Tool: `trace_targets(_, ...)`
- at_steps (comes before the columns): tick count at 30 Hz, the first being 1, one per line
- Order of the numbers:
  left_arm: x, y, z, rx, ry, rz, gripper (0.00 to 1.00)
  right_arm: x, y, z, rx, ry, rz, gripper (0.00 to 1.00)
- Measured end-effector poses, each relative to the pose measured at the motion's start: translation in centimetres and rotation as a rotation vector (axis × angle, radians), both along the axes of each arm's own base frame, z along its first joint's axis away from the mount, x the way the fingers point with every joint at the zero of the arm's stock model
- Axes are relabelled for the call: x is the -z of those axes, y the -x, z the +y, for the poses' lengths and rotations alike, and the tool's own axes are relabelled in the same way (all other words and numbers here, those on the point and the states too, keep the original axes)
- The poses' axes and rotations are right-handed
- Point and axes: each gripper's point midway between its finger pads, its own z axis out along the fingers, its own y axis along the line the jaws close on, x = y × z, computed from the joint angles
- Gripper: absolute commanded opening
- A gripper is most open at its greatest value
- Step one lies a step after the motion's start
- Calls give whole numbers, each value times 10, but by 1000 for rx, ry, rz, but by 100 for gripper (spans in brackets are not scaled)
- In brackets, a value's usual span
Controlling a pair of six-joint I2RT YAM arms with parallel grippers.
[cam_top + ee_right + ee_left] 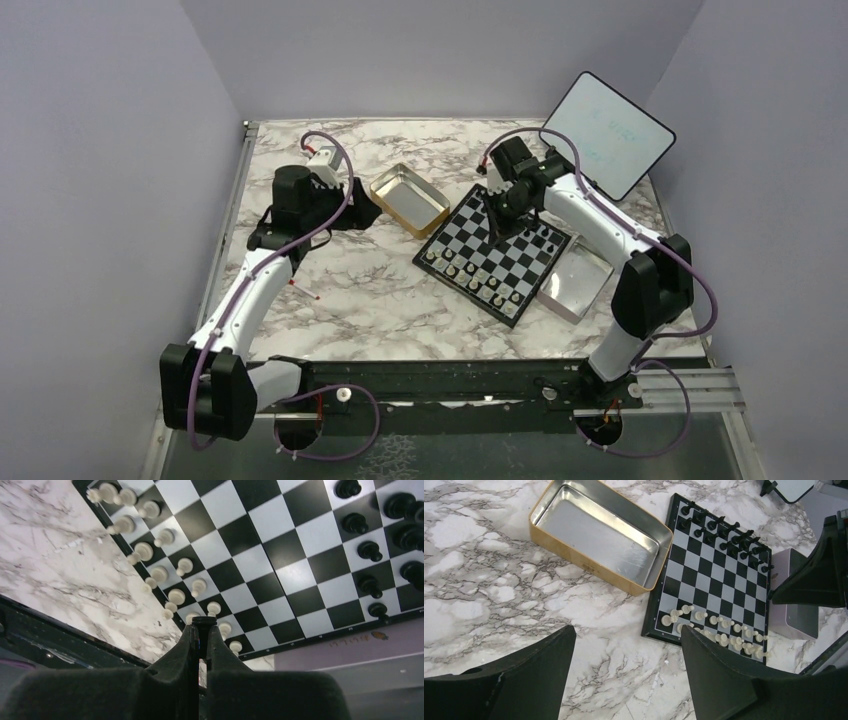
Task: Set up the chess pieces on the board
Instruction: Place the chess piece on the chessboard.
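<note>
No text, number or brand can be read. Faint bluish scribbles on the white tablet (612, 132), too faint to read. Small brownish marks on the pale flat surface (350, 652) just beside the board (280, 545), illegible. Tiny dark mark on the gold tin (589, 568) outer side wall, too small to tell.

Glossy marble-look tabletop (484, 595); gold tin (589, 567) of metal, brushed silver inside; smooth, sheeny board (719, 580); matt black, faintly grainy fingers on right tool (201, 628).
</note>
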Motion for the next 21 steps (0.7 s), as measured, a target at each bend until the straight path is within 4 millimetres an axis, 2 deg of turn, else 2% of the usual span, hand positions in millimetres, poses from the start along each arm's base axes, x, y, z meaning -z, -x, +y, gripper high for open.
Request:
trace_targets(7, -10, 10, 15, -70, -44, -59, 87, 14, 10, -21, -9, 71, 79, 9)
trace_targets(14, -7, 13, 19, -91, -81, -54, 88, 49, 13, -32, -18, 136, 196, 10)
trace_targets(21, -8, 14, 20, -95, -99, -67, 89, 75, 12, -37, -16, 170, 267, 13)
